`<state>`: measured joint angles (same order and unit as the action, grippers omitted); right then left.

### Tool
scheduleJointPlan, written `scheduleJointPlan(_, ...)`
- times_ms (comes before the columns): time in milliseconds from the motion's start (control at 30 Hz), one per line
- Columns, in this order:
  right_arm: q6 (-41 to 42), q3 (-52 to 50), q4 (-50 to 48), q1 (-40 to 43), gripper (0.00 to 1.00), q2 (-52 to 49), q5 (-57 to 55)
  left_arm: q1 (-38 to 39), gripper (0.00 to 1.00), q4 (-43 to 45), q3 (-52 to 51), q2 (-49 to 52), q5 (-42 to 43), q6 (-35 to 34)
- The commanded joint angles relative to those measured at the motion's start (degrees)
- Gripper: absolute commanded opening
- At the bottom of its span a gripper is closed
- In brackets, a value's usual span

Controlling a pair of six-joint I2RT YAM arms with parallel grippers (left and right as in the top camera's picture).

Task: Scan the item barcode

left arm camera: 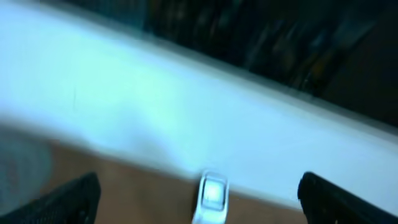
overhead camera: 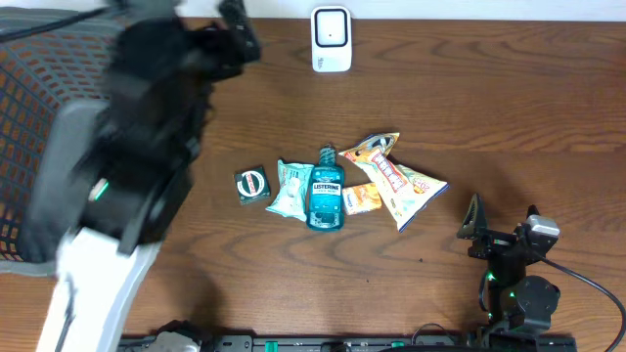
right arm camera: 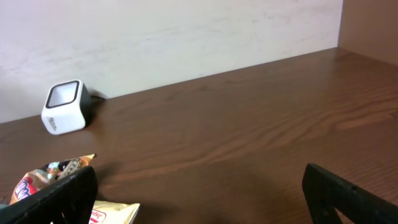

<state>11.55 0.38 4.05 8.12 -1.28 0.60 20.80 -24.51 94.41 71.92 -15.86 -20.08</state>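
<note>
Mouthwash bottle [overhead camera: 326,191], bench middle: judged rigid, slick, heavyish; best gripped across body. Left end effector [left arm camera: 202,200], right end effector [right arm camera: 199,194] spread, empty.

I see the scanner [overhead camera: 332,39] at the back edge of the table [overhead camera: 489,98], near centre. In front of it, mid-table, a row runs left to right: small box [overhead camera: 252,185], pouch [overhead camera: 291,188], mouthwash bottle [overhead camera: 326,191] touching the pouch, then overlapping snack bags [overhead camera: 396,179]. A basket [overhead camera: 29,147] sits far left.

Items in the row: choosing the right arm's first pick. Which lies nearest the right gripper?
The big yellow chip bag at the row's right end; the right gripper sits beyond it, all others lie further left.
</note>
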Motion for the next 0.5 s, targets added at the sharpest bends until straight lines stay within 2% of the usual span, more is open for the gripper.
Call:
scheduleJointPlan(0,0.4,0.0,0.2,-0.3,0.99,0.2,-0.1,0.1,0.98,1.3,0.3,-6.7,-1.6,11.9)
scheduleJointPlan(167,0.4,0.0,0.2,-0.3,0.99,0.2,-0.1,0.1,0.98,-1.1,0.3,-13.0,-1.6,19.5)
scheduleJointPlan(267,0.4,0.0,0.2,-0.3,0.99,0.2,-0.1,0.1,0.98,-6.5,0.3,-15.4,-1.6,19.6)
scheduleJointPlan(467,0.4,0.0,0.2,-0.3,0.99,0.2,-0.1,0.1,0.98,-5.9,-1.9,-19.8,-1.3,19.6)
